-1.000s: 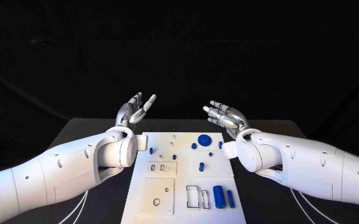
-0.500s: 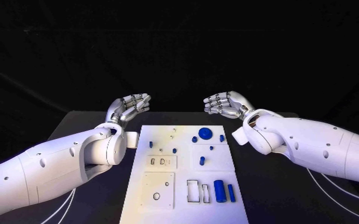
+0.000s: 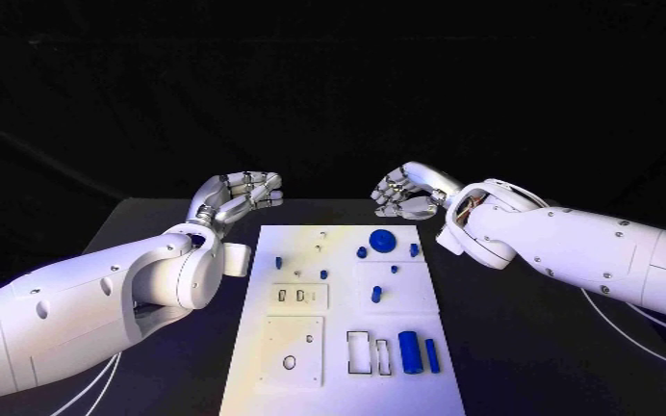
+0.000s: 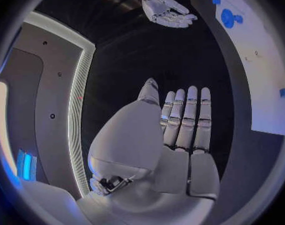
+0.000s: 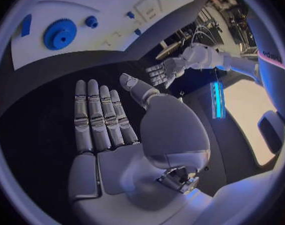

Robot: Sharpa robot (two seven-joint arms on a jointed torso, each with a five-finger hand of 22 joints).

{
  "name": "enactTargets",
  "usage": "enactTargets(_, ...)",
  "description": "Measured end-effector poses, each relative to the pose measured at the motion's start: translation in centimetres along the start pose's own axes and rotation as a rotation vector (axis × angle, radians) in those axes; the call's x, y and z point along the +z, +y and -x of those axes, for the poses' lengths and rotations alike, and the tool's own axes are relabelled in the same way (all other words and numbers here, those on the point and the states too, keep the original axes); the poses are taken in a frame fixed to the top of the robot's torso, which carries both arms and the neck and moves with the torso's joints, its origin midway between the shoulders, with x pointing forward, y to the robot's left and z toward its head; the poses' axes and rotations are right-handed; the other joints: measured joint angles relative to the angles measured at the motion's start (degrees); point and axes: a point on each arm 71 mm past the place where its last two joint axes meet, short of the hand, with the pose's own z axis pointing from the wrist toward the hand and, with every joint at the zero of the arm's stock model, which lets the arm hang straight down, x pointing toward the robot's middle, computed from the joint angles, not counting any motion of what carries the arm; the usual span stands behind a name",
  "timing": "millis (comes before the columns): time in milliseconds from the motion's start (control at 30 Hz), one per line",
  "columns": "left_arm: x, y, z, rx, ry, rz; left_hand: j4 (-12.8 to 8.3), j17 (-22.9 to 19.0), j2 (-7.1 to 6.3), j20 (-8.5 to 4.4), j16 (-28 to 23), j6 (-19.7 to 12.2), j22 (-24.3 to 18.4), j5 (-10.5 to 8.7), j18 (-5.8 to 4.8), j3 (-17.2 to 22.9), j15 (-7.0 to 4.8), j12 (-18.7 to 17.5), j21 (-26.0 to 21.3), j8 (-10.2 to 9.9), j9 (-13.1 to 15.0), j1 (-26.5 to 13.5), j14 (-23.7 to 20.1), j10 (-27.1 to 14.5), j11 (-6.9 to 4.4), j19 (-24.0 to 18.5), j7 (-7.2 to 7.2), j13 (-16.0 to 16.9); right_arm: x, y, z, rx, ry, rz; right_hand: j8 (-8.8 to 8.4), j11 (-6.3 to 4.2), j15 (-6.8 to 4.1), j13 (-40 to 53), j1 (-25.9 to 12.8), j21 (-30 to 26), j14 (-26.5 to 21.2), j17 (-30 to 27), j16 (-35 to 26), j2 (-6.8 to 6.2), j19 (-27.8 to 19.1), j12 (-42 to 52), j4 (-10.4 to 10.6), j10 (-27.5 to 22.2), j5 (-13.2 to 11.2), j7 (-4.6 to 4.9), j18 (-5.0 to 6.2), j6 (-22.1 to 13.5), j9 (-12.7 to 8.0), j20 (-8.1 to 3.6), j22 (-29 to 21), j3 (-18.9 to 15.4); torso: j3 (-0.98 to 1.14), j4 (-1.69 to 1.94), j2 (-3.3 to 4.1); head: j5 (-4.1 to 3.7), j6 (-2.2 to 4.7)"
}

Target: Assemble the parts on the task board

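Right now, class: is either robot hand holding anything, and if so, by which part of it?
Nothing is held. The left hand and the right hand are both empty, fingers partly curled, above the table beyond the white board.

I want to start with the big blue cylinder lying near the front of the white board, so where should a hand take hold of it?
Probably across the middle of the big blue cylinder, from above, fingers on its long sides: it lies flat on the white task board, with a thin blue pin close beside.
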Motion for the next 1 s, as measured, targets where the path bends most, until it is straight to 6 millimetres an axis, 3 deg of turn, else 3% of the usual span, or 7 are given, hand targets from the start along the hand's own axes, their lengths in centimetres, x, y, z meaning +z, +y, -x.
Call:
enactTargets(200, -1.0, -1.0, -0.9, -0.028, 0.063, 0.005, 0.39, 0.18, 0.00, 0.00, -0.45, -0.01, -0.37, 0.00, 0.00, -1.03, 0.00, -0.93, 0.00, 0.00, 0.14, 0.00, 0.00, 0.00, 0.00, 0.00, 0.01, 0.00, 0.0, 1.5, -1.2, -0.192, 0.097, 0.025, 0.00, -1.65, -2.60, 0.79, -0.87, 5.31, 8.17, 5.78, 4.54, -1.37, 6.29, -0.58, -0.62, 2.21, 0.00, -1.20, 0.01, 1.21, 1.65, -2.71, 2.99, -0.54, -0.09, 0.47, 1.37, -0.64, -0.20)
enactTargets(267, -1.3, -1.2, -1.2, -0.038, 0.082, 0.008, 0.40, 0.23, 0.00, 0.00, -0.45, -0.01, -0.42, 0.00, 0.00, -1.02, 0.00, -0.97, -0.24, 0.00, 0.14, 0.00, 0.00, 0.00, 0.00, 0.00, 0.01, 0.00, 0.1, 1.8, -1.4, -0.239, 0.120, 0.027, -0.81, -2.98, -5.10, 2.38, -1.69, 13.59, 16.13, 15.84, 13.85, -2.75, 11.82, -1.22, -0.32, 3.55, -0.71, -2.20, 0.03, 2.21, 3.88, -5.60, 8.54, -2.54, -0.14, 0.58, 1.75, -0.82, -0.23)
enactTargets(300, -1.4, -1.3, -1.4, -0.043, 0.093, 0.010, 0.50, 0.24, 0.00, 0.00, -0.45, -0.01, -0.47, 0.00, 0.00, -1.13, 0.00, -0.97, -0.24, -0.16, 0.18, 0.00, 0.00, 0.00, 0.00, 0.00, 0.01, 0.00, 0.1, 2.0, -1.6, -0.267, 0.132, 0.028, -0.95, -3.07, -5.45, 2.76, -1.69, 15.15, 16.91, 17.91, 16.06, -2.75, 12.28, -1.22, -0.16, 3.64, -0.71, -2.26, 0.03, 2.27, 4.31, -5.87, 9.70, -2.79, -0.18, 0.64, 1.98, -0.92, -0.25)
enactTargets(467, -1.8, -1.7, -2.0, -0.062, 0.124, 0.016, 0.39, 0.29, 0.00, 0.00, -0.69, -0.01, -0.56, 0.00, 0.00, -1.35, 0.00, -1.21, -0.24, -0.29, 0.21, 0.00, 0.00, 0.00, 0.00, -0.01, 0.01, -0.01, 0.3, 2.4, -2.2, -0.346, 0.164, 0.027, -1.74, -3.39, -5.47, 5.16, -1.84, 24.87, 16.86, 30.55, 32.67, -2.89, 11.02, -1.22, 0.05, 3.30, 0.22, -2.71, 0.03, 2.72, 6.89, -6.23, 18.35, -3.00, -0.26, 0.90, 2.89, -1.23, -0.32)
enactTargets(600, -2.0, -1.9, -2.4, -0.073, 0.141, 0.021, 0.56, 0.29, 0.00, 0.00, -0.76, -0.02, -0.58, 0.00, -0.01, -1.51, 0.22, -1.21, -0.48, -0.29, 0.22, 0.00, -0.22, 0.00, 0.00, -0.01, 0.01, -0.01, 0.4, 2.5, -2.7, -0.381, 0.184, 0.022, -2.07, -3.16, -5.37, 6.17, -2.06, 36.58, 19.24, 40.24, 45.64, -3.12, 13.85, -1.22, 0.38, 2.49, 0.22, -2.71, -0.54, 2.72, 8.21, -6.01, 32.30, -2.67, -0.29, 1.16, 3.51, -1.37, -0.51)
enactTargets(700, -2.0, -2.0, -2.5, -0.079, 0.150, 0.024, 0.56, 0.28, 0.00, 0.00, -0.94, -0.02, -0.65, 0.00, -0.01, -1.51, 0.22, -1.43, -0.48, -0.29, 0.28, 0.00, -0.22, 0.00, 0.00, -0.01, 0.01, -0.01, 0.5, 2.4, -3.0, -0.398, 0.195, 0.016, -2.34, -3.16, -5.35, 6.59, -2.06, 41.67, 20.25, 43.75, 50.42, -3.12, 15.43, -1.22, 0.54, 2.08, 0.44, -2.71, -0.93, 2.72, 8.77, -5.92, 38.67, -2.51, -0.32, 1.33, 3.83, -1.42, -0.58)
enactTargets(1000, -2.1, -2.2, -2.6, -0.088, 0.158, 0.029, 0.40, 0.34, 0.00, 0.00, -0.94, -0.02, -0.72, -0.22, -0.01, -1.67, 0.22, -1.43, -0.48, -0.29, 0.28, 0.00, -0.22, -0.01, 0.00, -0.01, 0.01, -0.01, 0.8, 2.4, -3.5, -0.428, 0.204, 0.004, -2.72, -3.16, -5.16, 7.01, -2.06, 47.60, 21.44, 47.81, 55.97, -3.11, 17.16, -1.22, 0.84, 2.08, 0.06, -2.51, -1.79, 2.92, 9.52, -5.83, 46.30, -1.22, -0.32, 1.69, 4.53, -1.56, -0.70)
